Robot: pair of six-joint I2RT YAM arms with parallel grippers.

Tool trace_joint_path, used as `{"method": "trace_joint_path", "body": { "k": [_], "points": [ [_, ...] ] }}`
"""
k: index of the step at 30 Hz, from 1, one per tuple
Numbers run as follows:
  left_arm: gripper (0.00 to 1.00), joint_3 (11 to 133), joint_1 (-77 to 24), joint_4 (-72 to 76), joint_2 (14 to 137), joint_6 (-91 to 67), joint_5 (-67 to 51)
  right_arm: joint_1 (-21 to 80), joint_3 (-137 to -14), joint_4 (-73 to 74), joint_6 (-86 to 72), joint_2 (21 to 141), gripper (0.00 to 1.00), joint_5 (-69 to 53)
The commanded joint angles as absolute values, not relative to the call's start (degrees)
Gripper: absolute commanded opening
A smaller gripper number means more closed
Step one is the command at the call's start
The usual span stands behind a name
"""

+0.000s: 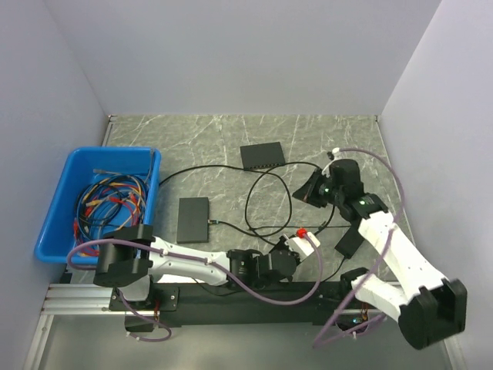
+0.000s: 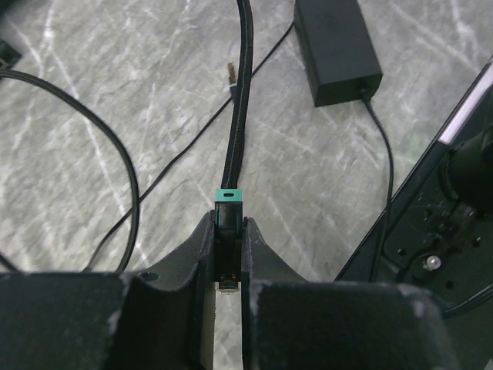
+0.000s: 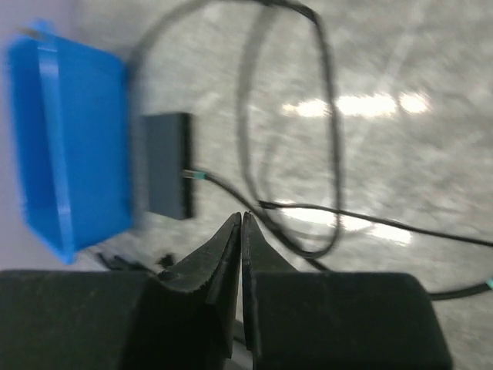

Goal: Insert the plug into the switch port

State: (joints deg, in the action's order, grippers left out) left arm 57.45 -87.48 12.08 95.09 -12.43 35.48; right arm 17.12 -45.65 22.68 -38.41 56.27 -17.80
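Note:
My left gripper (image 2: 229, 231) is shut on the plug (image 2: 229, 202), a dark connector with a teal band, and its black braided cable (image 2: 240, 92) runs away over the table. In the top view this gripper (image 1: 296, 237) is low at the table's front middle. The switch (image 1: 262, 156), a small black box, lies at the back middle, well apart from the plug; its ports cannot be made out. My right gripper (image 3: 242, 220) is shut and empty above the table, and in the top view it (image 1: 310, 190) is to the right of the switch.
A blue bin (image 1: 58, 204) of coloured wires stands at the left. A flat black slab (image 1: 192, 219) lies beside it, with another teal-banded cable end (image 3: 192, 176) next to it. A black power brick (image 2: 337, 50) lies front right. Black cable loops (image 1: 266, 196) cross the middle.

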Motion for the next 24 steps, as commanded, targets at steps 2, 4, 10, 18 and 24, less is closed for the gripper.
{"method": "trace_joint_path", "body": {
  "k": [2, 4, 10, 18, 24],
  "points": [
    [0.00, 60.1, -90.0, 7.6, 90.3, -10.5, 43.1, 17.5, -44.3, 20.1, -34.4, 61.7, 0.11, -12.0],
    [0.00, 59.4, -90.4, 5.8, 88.7, -10.9, 44.0, 17.1, -46.8, 21.2, -32.5, 66.8, 0.15, -9.3],
    [0.00, 57.7, -92.7, 2.0, 83.0, -13.7, 47.8, 13.6, -54.9, 22.3, -30.1, 77.7, 0.19, -4.7],
    [0.00, 57.7, -97.4, -9.9, 78.2, -21.5, 56.9, 8.1, -68.3, 27.5, -29.1, 84.8, 0.30, 5.4],
    [0.00, 56.0, -97.9, -16.0, 74.2, -28.2, 61.6, 3.4, -75.6, 31.3, -29.0, 85.5, 0.31, 14.8]
  ]
}}
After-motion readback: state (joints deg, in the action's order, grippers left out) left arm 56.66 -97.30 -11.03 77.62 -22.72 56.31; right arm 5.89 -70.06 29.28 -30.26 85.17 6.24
